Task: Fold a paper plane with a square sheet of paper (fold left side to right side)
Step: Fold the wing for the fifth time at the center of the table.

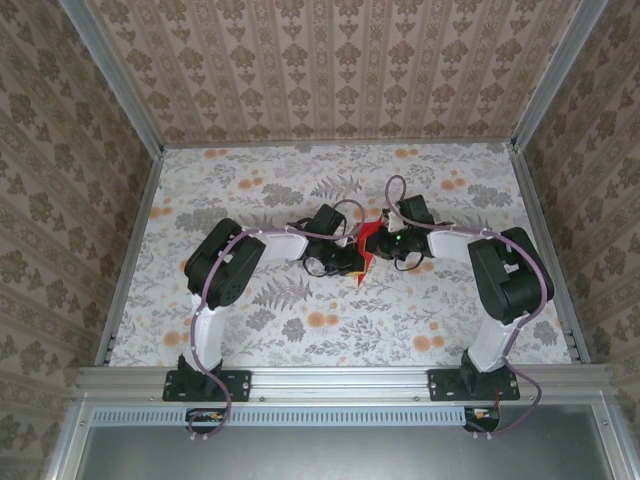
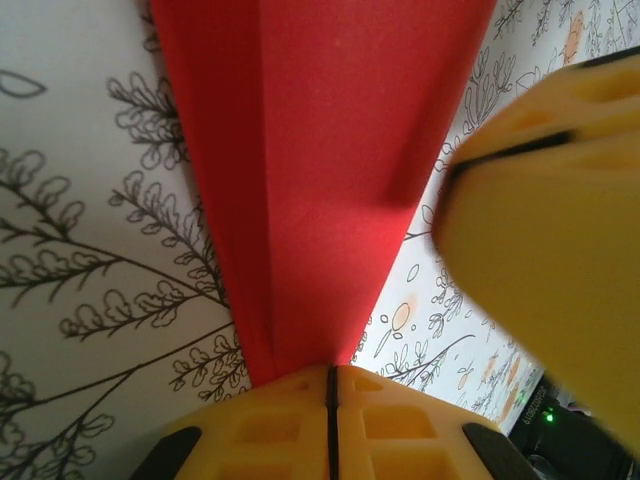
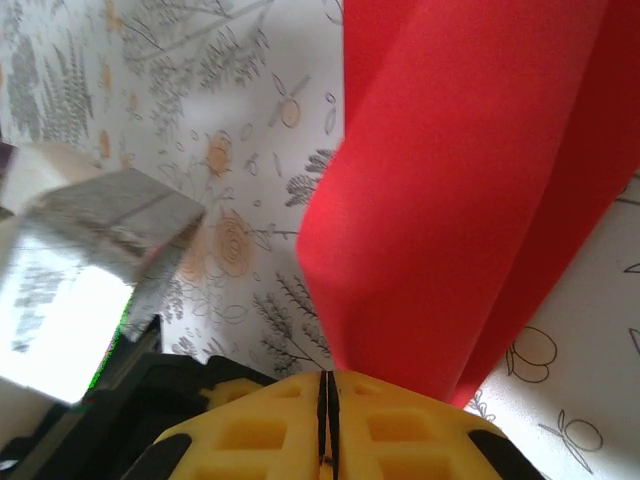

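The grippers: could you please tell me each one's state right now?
Left gripper: closed, holding the red paper.
Right gripper: closed, holding the same red paper.

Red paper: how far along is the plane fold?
Done: the red paper is not a flat square; it shows a long crease and narrows toward the left tool. In hand: the left tool and the right tool are each shut on it, holding it between them. Left: still gripping. I cannot tell whether more folds remain, since the arms hide most of it in the top view.
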### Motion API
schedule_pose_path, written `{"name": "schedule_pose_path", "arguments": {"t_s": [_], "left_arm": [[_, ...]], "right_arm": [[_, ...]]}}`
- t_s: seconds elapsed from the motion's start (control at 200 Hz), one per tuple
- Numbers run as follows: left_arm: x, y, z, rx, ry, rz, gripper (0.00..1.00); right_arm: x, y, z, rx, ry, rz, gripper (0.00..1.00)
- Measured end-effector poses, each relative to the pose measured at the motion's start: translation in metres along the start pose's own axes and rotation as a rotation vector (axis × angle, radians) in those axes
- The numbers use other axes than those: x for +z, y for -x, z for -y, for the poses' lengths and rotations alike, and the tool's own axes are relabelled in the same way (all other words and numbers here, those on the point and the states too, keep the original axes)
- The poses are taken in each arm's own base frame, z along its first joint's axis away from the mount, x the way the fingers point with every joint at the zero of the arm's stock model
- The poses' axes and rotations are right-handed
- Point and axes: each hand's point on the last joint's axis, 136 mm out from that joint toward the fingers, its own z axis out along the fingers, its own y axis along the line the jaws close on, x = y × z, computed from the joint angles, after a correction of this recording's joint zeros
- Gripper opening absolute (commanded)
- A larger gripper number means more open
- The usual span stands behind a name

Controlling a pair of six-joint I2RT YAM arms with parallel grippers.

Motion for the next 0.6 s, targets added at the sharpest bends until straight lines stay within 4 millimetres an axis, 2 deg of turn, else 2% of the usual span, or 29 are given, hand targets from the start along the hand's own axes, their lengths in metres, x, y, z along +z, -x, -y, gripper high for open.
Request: {"name": "schedule_pose_path", "arguments": {"t_s": [0.195, 0.6], "left_arm": [[0.000, 0.000, 0.000, -0.001, 0.002, -0.001, 0.08], [0.000, 0.000, 0.000, -0.004, 0.005, -0.004, 0.07]], "right_arm": [[0.013, -0.002, 0.013, 0.005, -0.028, -0.030, 0.12], [0.019, 0.015, 0.020, -0.032, -0.082, -0.022, 0.12]]}}
